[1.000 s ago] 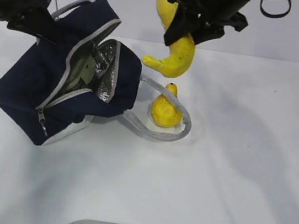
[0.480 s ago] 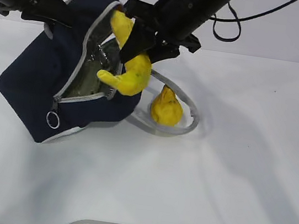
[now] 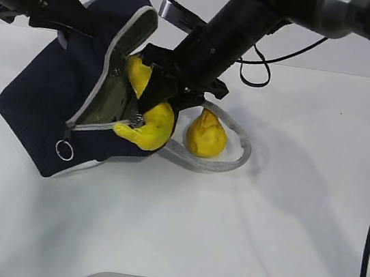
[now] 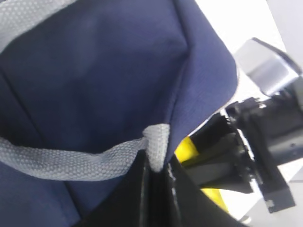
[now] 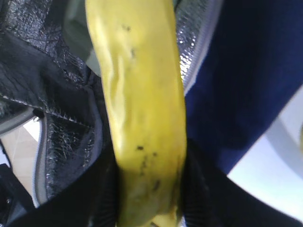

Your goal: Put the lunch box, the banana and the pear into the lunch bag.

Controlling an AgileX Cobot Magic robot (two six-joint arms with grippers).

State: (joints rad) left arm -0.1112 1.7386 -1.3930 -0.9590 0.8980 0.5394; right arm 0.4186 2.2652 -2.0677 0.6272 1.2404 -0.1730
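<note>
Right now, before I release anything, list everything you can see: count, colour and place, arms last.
bag: one, navy with grey zipper and silver lining, left on the table, tipped, mouth open toward the right.
lunch box: one, only its pale green lid shows, inside the bag.
banana: one, yellow with brown specks, at the bag's mouth, partly inside.
pear: one, deep yellow, on the table right of the bag, inside a loop of grey handle.
table: one, white.
left gripper: black, shut on the bag's other grey handle, top left.
right gripper: black, shut on the banana.
</note>
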